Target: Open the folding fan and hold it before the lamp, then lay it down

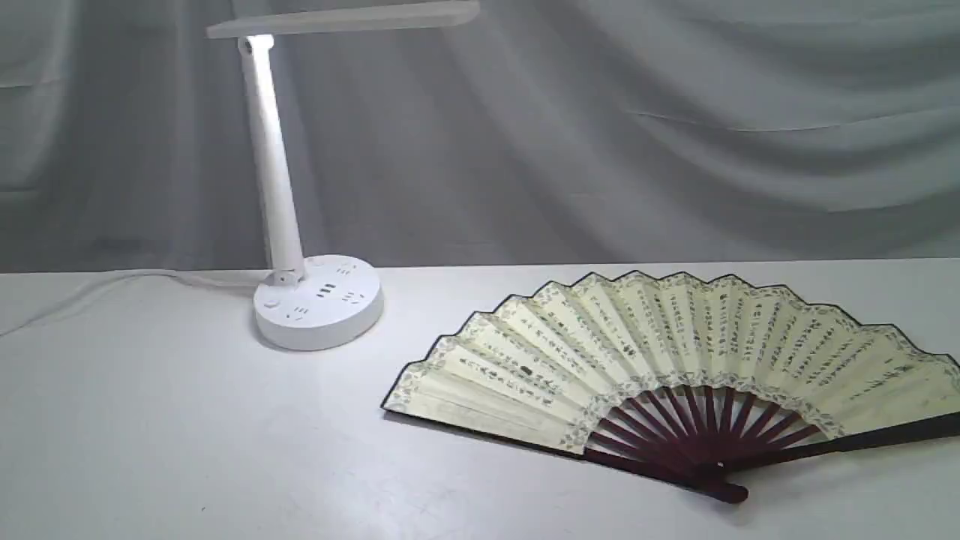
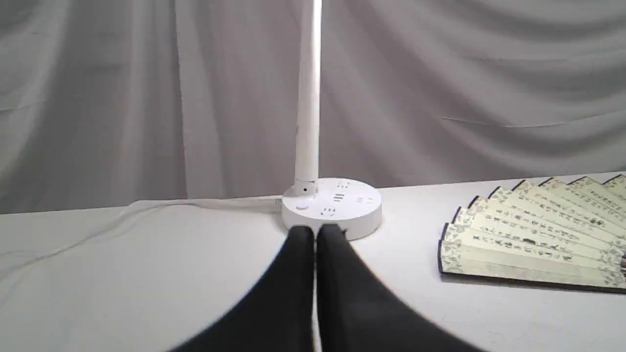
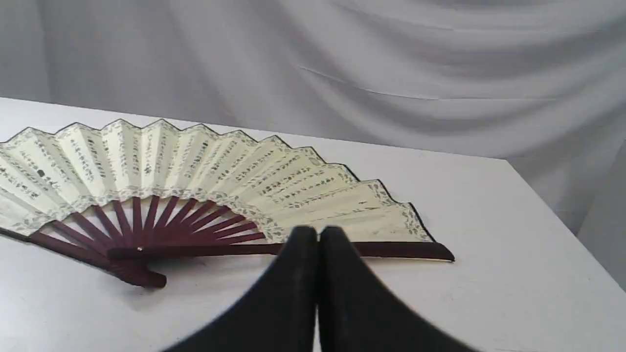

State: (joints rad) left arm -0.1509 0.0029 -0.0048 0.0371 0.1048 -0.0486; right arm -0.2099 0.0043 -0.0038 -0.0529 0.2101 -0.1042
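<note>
Exterior view: the lamp (image 1: pixel 274 172) stands upright on the white surface (image 1: pixel 150 435), its cord (image 1: pixel 112 281) trailing away from the base. The fan (image 1: pixel 675 352) lies spread flat, well apart from the lamp. Black writing runs in columns down its cream pleats, too small to read.

Left wrist view: the left pincer (image 2: pixel 315 232) is closed, tips pressed together, holding nothing. The lamp's round base stands well away from its tips. One end of the fan lies off toward the right arm's side, apart from this pincer.

Right wrist view: the right pincer (image 3: pixel 319 233) is closed and empty too. Its tips line up with the fan's dark outer rib in the view, but are well above it, not touching it. The open pleats spread beyond the tips, their writing too blurred to read
</note>
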